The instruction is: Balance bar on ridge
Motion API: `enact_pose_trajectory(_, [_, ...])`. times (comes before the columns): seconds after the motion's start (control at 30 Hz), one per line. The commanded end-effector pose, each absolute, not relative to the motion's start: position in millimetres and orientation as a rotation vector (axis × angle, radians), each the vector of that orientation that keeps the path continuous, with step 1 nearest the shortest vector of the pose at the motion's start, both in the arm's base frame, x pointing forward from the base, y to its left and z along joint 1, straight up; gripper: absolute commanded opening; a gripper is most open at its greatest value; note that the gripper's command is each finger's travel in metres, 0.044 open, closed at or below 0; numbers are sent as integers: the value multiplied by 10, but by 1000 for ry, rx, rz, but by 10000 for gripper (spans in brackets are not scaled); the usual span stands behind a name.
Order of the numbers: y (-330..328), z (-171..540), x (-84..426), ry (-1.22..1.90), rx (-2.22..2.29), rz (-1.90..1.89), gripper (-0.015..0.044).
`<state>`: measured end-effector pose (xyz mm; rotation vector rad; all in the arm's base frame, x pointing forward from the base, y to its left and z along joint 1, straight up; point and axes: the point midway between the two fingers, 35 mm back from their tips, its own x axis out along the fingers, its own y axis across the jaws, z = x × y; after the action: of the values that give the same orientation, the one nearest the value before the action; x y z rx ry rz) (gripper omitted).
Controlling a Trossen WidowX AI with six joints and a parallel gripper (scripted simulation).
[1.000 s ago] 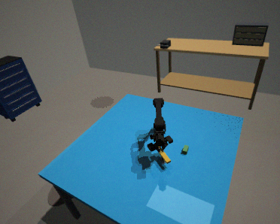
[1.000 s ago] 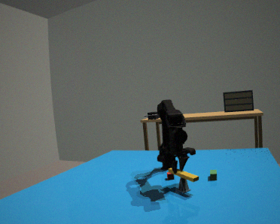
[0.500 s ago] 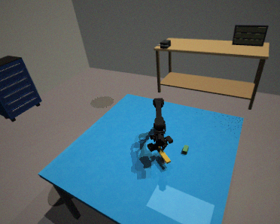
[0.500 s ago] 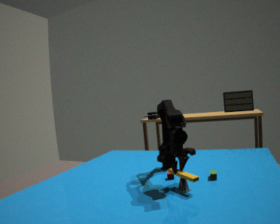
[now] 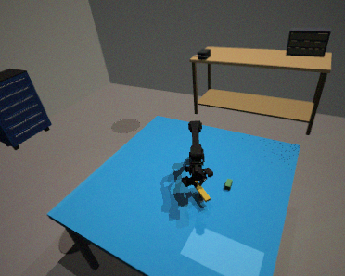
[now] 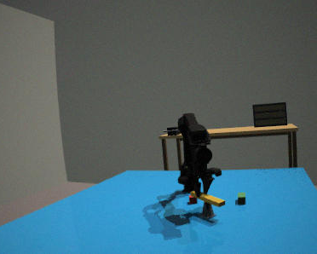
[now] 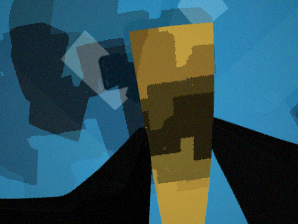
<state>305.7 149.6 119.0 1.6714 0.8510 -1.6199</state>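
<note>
Top, pincer (image 5: 196,182) (image 6: 202,193) (image 7: 177,129): over the table (image 5: 128,176) (image 6: 105,209) (image 7: 260,50), at one end of the bar (image 5: 203,193) (image 6: 213,199) (image 7: 182,195).
Top, bar: juts from the pincer toward the view's lower right.
Top, green block (image 5: 228,183) (image 6: 241,199): near the bar, apart from it.
Exterior, bar: between the fingers, raised off the table, much of it sticking out to the picture's right.
Exterior, ridge (image 6: 208,210): upright on the table under the bar; whether they touch, cannot tell.
Exterior, red block (image 6: 193,199): partly behind the bar.
Wrist, pincer: partly open, closed on the bar's two sides.
Wrist, bar: extends past the fingers both ways, shadowed across its middle.
</note>
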Motion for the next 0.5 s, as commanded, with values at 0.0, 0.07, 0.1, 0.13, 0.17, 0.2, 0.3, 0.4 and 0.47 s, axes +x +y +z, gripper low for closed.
enact_pose_trajectory(0.0, [1500,1182,3058,849,1674,-1622,0])
enact_pose_trajectory(0.07, [1500,1180,3058,849,1674,-1622,0])
enact_pose_trajectory(0.1, [1500,1180,3058,849,1674,-1622,0])
enact_pose_trajectory(0.13, [1500,1179,3058,849,1674,-1622,0])
enact_pose_trajectory(0.17, [1500,1178,3058,849,1674,-1622,0])
enact_pose_trajectory(0.2, [1500,1176,3058,849,1674,-1622,0])
enact_pose_trajectory(0.3, [1500,1175,3058,849,1674,-1622,0])
enact_pose_trajectory(0.4, [1500,1172,3058,849,1674,-1622,0])
enact_pose_trajectory(0.47, [1501,1170,3058,849,1674,-1622,0])
